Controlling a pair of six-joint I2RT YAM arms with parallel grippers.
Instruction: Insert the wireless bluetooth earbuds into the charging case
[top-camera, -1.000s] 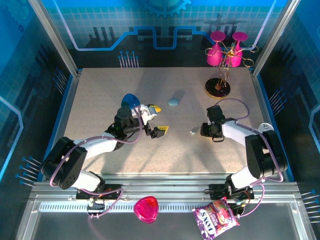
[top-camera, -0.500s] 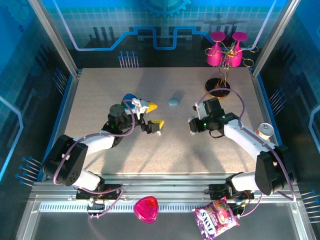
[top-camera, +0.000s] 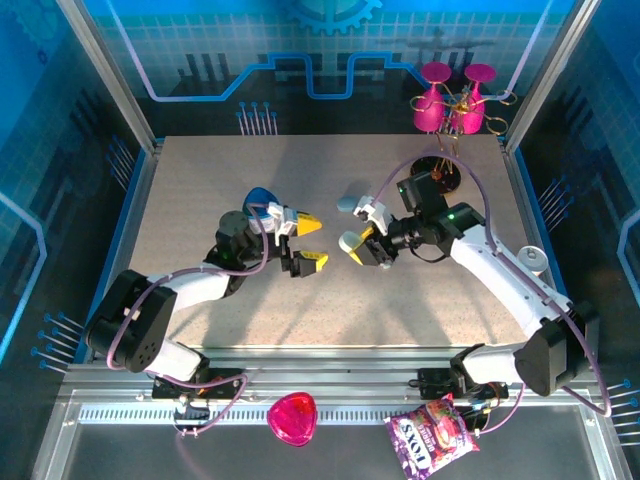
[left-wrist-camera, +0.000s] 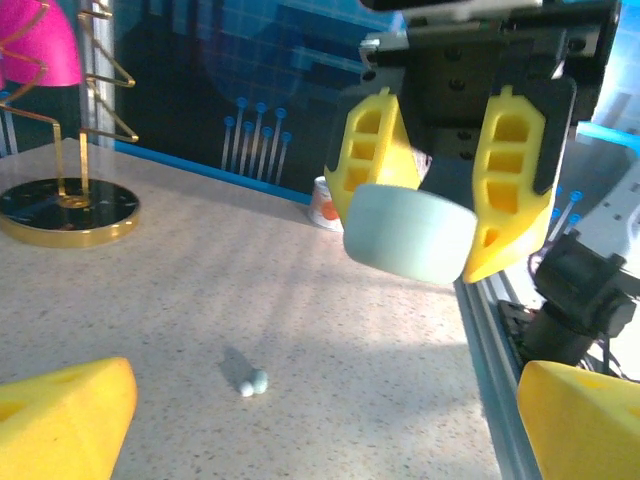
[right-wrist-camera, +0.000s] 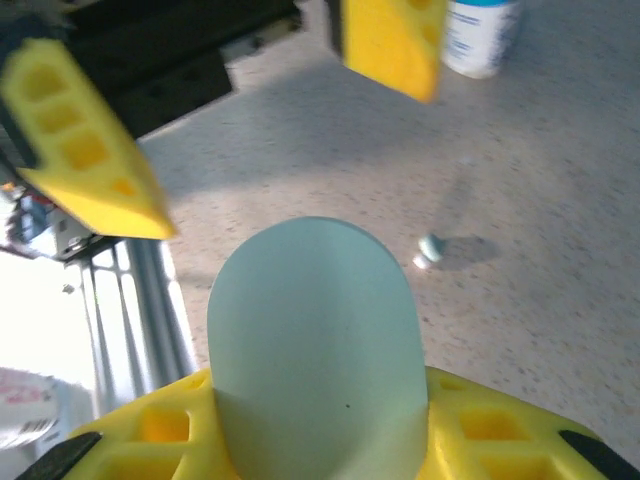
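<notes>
The right gripper (top-camera: 358, 232) has its jaws shut on a smooth, pale green-blue, pebble-shaped plastic charging case (left-wrist-camera: 410, 232). It holds the case up above the speckled grey counter (top-camera: 200, 180). The left gripper (top-camera: 306, 244) faces it with jaws wide and nothing in them. One tiny whitish-blue plastic earbud (left-wrist-camera: 252, 382) lies on the counter near the two grippers, touching neither.

I think the earbud is very light, hard and slippery. It is rounded, so it may roll or pop out of the jaws. A soft pinch across its stubby middle looks best. The case is smooth too, so it could slide.

The left wrist view shows the case from the front, with the jaws pressing on each side. The right wrist view shows its rounded end close up, and the earbud (right-wrist-camera: 430, 247) past it. I cannot tell if the lid is open. From above, a second pale blue oval case (top-camera: 347, 203) lies on the counter beside the right gripper.
</notes>
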